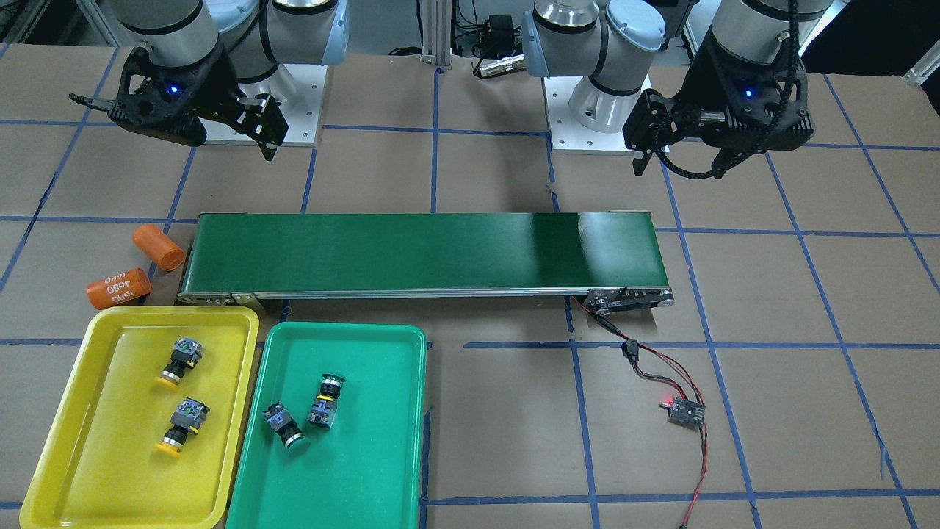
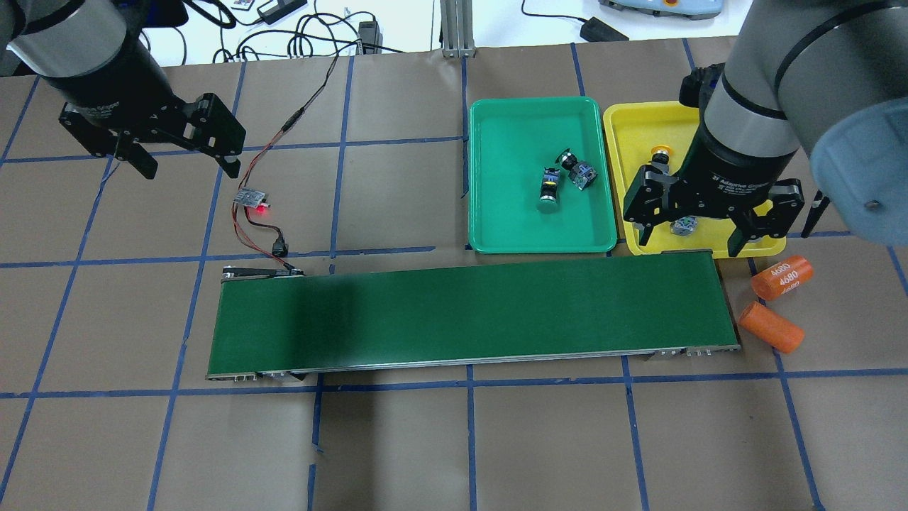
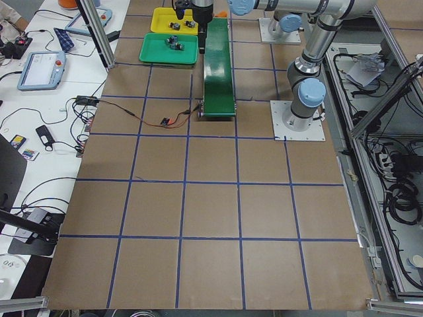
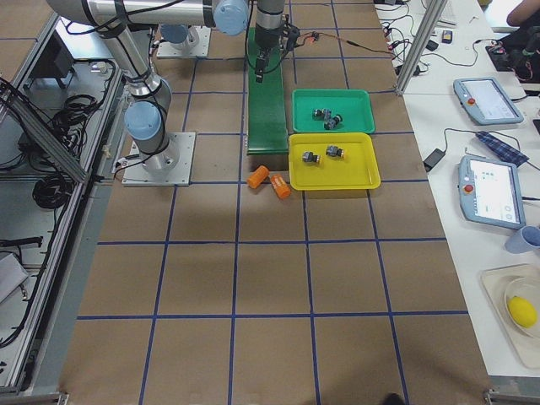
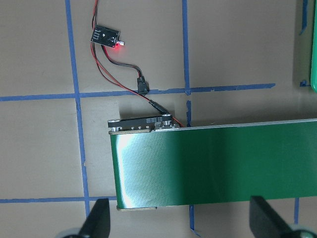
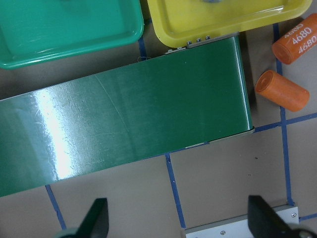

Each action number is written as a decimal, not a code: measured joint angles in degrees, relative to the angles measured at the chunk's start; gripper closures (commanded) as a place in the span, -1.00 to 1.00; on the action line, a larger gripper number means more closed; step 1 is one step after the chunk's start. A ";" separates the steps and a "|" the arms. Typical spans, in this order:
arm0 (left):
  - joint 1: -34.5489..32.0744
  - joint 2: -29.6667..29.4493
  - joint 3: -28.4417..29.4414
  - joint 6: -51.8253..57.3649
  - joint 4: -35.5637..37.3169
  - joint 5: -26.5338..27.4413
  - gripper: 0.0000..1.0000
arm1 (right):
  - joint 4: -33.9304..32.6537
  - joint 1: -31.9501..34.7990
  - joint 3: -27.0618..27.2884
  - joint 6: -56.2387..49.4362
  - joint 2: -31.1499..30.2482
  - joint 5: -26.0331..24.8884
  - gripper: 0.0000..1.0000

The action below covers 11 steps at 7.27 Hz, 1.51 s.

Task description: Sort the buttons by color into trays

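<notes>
A long dark green belt point(image 1: 418, 253) lies across the brown table point(image 1: 514, 455). Two trays sit on the side of the belt away from the robot, down at the belt's end on the robot's right. The green tray point(image 1: 352, 477) is right next to the belt's long edge. The yellow tray point(image 1: 88, 470) is beside it, at the very corner of the belt. Two yellow buttons point(image 1: 180, 360) lie on their sides in the yellow tray, a little apart from each other. Two green buttons point(image 1: 325, 400) lie on their sides in the green tray, very close together; I cannot tell if they touch. Two orange tubes point(image 1: 158, 246) lie on the table just past that same end of the belt, near the yellow tray. The right gripper point(image 2: 690, 245) hangs high up over this end of the belt. Its fingers point(image 6: 96, 218) are spread wide and hold nothing. The left gripper point(image 2: 188, 169) hangs high up by the other end of the belt. Its fingers point(image 5: 99, 220) are spread wide too, and they hold nothing. Red and black wires point(image 1: 646, 367) run from that far end of the belt to a little board point(image 1: 685, 411) with a red light on it.
</notes>
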 measured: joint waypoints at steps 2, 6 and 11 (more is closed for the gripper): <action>-0.12 0.41 0.02 0.00 -0.30 0.00 -1.00 | 0.17 -0.13 -0.14 -1.00 -0.02 -0.04 -1.00; -0.33 1.88 -0.24 0.06 -0.37 -0.10 -1.00 | 0.24 -0.22 -0.18 -4.63 0.05 -0.07 -1.00; -0.38 2.73 -1.11 0.06 0.00 -0.20 -1.00 | 0.14 0.12 0.01 -4.99 -0.01 -0.01 -1.00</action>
